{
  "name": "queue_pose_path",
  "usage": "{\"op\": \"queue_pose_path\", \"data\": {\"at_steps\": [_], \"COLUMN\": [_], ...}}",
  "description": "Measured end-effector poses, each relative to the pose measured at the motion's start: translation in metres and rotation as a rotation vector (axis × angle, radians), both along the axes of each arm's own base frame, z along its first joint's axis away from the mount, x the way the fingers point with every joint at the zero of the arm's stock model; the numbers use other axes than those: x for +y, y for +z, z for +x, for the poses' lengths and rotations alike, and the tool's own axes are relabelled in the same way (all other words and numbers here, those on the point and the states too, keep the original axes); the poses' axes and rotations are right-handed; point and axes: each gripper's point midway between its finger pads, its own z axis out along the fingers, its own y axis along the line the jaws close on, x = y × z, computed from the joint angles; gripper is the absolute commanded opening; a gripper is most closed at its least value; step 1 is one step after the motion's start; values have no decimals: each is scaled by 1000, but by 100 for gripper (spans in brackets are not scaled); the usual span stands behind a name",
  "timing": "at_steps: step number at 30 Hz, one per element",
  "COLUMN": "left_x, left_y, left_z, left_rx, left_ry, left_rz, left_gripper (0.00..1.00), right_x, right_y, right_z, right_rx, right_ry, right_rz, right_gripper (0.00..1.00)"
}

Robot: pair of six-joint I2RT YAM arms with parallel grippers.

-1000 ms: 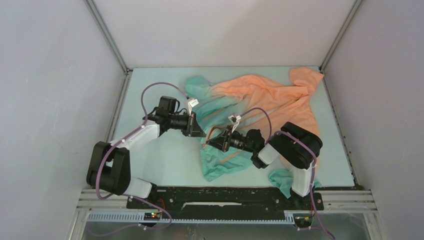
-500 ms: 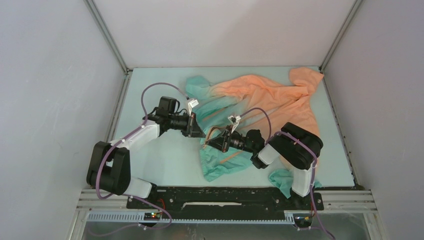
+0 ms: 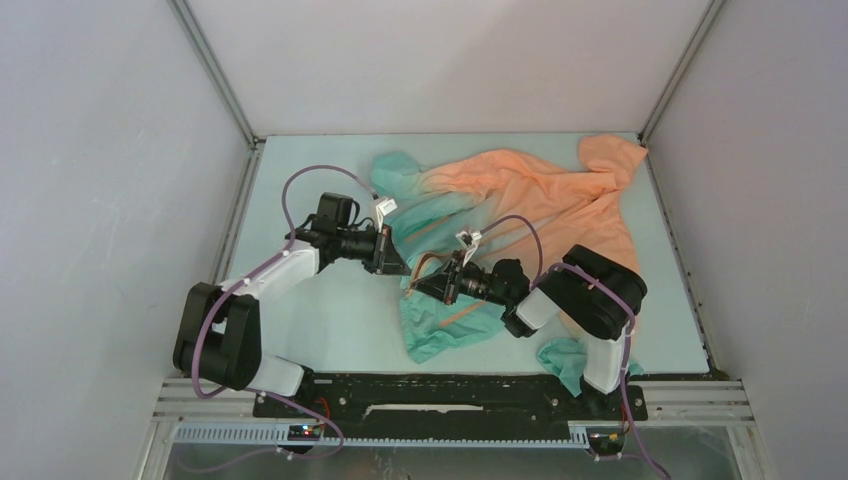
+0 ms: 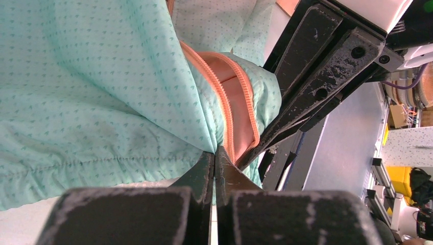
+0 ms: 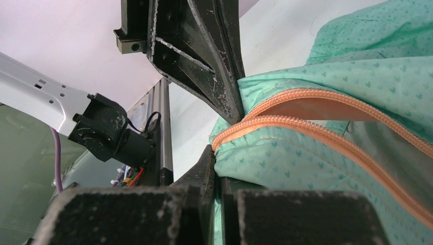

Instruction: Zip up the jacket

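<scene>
Top external view: left end effector (image 3: 404, 268) reaches in from the left over the table (image 3: 320, 320) and meets the right end effector (image 3: 422, 284) nearly tip to tip at the teal hem of the jacket (image 3: 530, 190). Rest of the garment lies crumpled toward the far right corner, orange part farthest away, with a teal fold beside the right arm's base. Left wrist view: left jaws clenched, pinching hem fabric just beside the bottom end of the orange zipper (image 4: 231, 109). Right wrist view: right jaws likewise clenched on the hem edge just below the two toothed tapes, which converge at the pinch but look unjoined. Judgement: step in hand is lining up the two zipper ends. To do it well, keep both pinches close to the teeth, hold the tapes flat and parallel, avoid twist, and take out slack gently so the thin fabric does not slip. Slider not identifiable in any view.
</scene>
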Motion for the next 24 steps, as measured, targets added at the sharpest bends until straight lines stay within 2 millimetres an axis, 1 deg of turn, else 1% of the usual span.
{"op": "queue_pose_path", "data": {"at_steps": [18,24], "left_x": [1,1], "left_y": [0,0], "left_z": [2,2], "left_rx": [-2,-6], "left_ry": [5,5], "left_rz": [1,0], "left_gripper": [0,0], "right_x": [2,0], "right_y": [3,3], "right_z": [-4,-1], "right_rx": [-5,-2], "right_ry": [12,3], "right_rz": [5,6], "right_gripper": [0,0]}}
